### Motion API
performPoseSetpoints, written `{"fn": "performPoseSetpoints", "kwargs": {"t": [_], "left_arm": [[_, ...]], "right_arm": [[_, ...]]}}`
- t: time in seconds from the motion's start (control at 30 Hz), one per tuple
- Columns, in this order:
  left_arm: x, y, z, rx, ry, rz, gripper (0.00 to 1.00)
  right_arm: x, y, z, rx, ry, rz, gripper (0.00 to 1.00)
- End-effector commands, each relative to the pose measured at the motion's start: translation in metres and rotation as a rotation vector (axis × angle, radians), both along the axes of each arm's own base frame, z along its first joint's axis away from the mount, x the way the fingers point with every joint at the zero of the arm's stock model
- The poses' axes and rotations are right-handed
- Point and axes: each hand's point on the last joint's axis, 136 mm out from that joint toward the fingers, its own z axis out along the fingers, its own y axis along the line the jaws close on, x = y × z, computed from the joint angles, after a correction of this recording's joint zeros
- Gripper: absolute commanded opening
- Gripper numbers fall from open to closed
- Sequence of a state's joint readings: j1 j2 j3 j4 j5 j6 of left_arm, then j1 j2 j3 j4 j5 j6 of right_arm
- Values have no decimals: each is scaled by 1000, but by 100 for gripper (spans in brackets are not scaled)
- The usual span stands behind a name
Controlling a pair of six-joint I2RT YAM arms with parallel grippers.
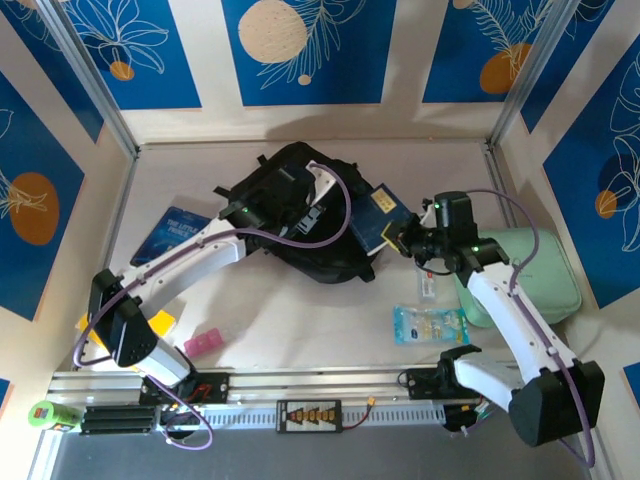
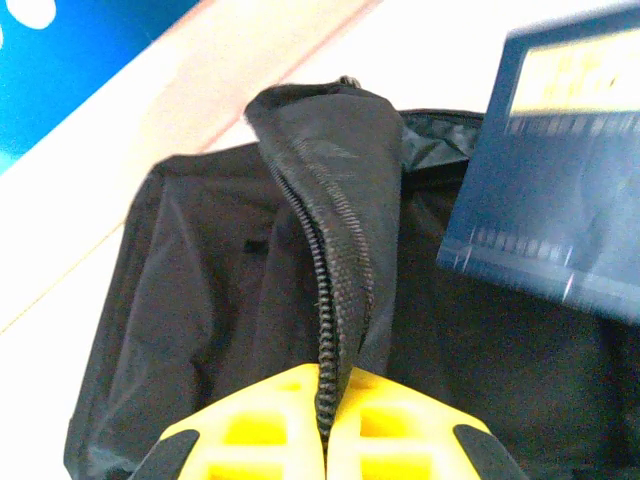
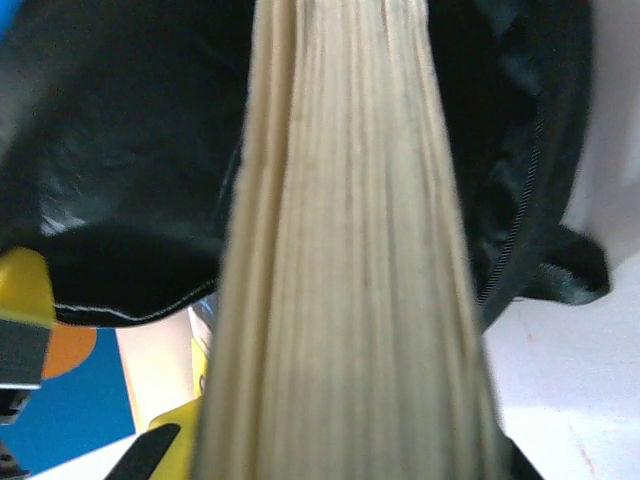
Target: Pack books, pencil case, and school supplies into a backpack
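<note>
Nothing reads cleanly from where I stand. The blue book (image 1: 170,235) lying flat at the left carries white title lettering (too small to make out). The dark blue book (image 2: 545,170) has a yellowish cover panel, its print blurred.

backpack (image 1: 285,170) central, book (image 1: 378,215) at its right side, second book (image 1: 170,232) to its left
</note>
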State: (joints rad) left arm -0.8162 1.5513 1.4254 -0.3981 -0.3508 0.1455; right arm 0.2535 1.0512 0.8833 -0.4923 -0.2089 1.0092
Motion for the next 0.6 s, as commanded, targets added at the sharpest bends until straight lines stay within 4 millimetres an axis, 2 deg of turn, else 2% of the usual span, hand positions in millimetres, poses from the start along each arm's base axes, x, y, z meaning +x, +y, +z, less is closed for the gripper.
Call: {"fn": "performPoseSetpoints", "kwargs": {"t": [0.0, 0.13, 0.3, 0.47, 0.57], "left_arm": [[6, -8, 36, -126, -99, -8, 0], [-2, -14, 37, -140, -86, -63, 0], [-10, -13, 40, -162, -94, -91, 0], [-14, -10, 40, -166, -90, -95, 0], [-16, -9, 45, -169, -105, -109, 0]], "right_arm": [[6, 19, -5, 28, 41, 19, 0], [20, 46, -3, 41, 57, 93, 0], [48, 80, 0, 114, 20, 162, 0], [73, 96, 9, 218, -56, 166, 0], [83, 99, 2, 214, -61, 159, 0]]}}
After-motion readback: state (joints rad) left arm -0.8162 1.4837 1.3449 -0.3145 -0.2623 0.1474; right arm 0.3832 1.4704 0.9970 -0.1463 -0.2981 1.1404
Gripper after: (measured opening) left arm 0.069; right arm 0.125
